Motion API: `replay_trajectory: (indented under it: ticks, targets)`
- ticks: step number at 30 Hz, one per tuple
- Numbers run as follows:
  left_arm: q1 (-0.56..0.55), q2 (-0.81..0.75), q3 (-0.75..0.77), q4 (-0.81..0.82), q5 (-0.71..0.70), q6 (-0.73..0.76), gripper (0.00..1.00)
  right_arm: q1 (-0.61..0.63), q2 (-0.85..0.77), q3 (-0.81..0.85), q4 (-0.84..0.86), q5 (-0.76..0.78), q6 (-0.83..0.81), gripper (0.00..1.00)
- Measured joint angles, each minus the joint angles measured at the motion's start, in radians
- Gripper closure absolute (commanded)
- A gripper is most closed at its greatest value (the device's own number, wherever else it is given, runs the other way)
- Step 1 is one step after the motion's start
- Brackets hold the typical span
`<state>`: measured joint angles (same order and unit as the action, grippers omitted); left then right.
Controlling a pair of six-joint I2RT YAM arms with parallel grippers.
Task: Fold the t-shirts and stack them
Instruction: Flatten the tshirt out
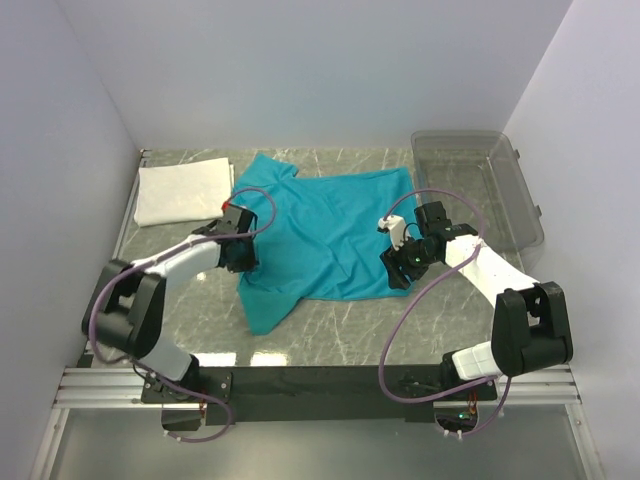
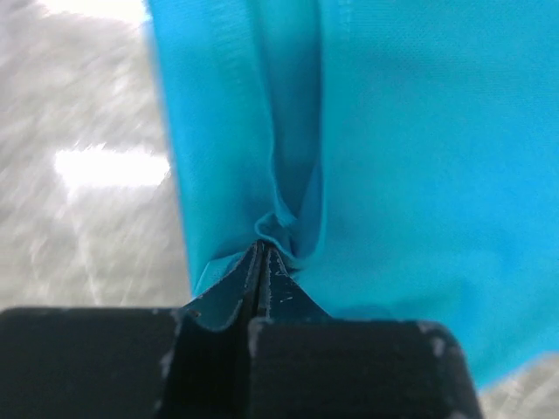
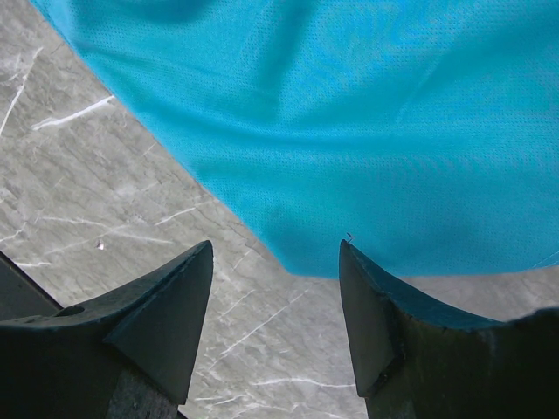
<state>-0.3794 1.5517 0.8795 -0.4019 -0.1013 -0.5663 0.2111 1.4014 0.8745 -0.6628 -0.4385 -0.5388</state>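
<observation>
The teal t-shirt (image 1: 320,235) lies spread on the marble table, with one sleeve trailing toward the near edge. My left gripper (image 1: 240,262) is shut on a pinched fold at the shirt's left edge; the left wrist view shows teal cloth (image 2: 393,131) gathered between the closed jaws. My right gripper (image 1: 397,273) is open and empty, just above the shirt's near right corner (image 3: 306,262). That corner lies on the table between the two fingertips (image 3: 196,262). A folded white fabric piece (image 1: 182,190) lies at the far left.
A clear plastic bin (image 1: 478,190) stands at the far right by the wall. White walls close in the table on three sides. A metal rail (image 1: 320,385) runs along the near edge by the arm bases.
</observation>
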Motion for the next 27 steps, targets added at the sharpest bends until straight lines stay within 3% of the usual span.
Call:
replay_trajectory:
  ticks: [4,9,17,18,20,21,27]
  targets:
    - [0.074,-0.187,-0.09,-0.026,0.013,-0.082,0.99,0.0,0.0,0.0,0.001,0.0,0.0,0.34]
    - [0.315,-0.453,-0.203,-0.084,0.055,-0.257,0.99,0.0,0.0,0.0,0.008,0.0,0.004,0.34]
    - [0.444,-0.433,-0.217,-0.257,0.094,-0.431,0.94,0.0,0.001,0.0,0.018,0.0,0.009,0.34]
    - [0.456,-0.43,-0.217,-0.276,0.097,-0.435,0.81,0.0,0.001,0.0,0.017,0.0,0.004,0.35]
    - [0.463,-0.436,-0.218,-0.295,0.108,-0.423,0.7,0.0,0.001,0.0,0.016,0.001,-0.005,0.34]
    - [0.464,-0.443,-0.217,-0.299,0.123,-0.414,0.59,0.0,0.001,0.0,0.016,0.003,-0.011,0.34]
    - [0.464,-0.461,-0.2,-0.312,0.246,-0.343,0.57,-0.018,0.001,0.0,-0.01,0.056,-0.043,0.34]
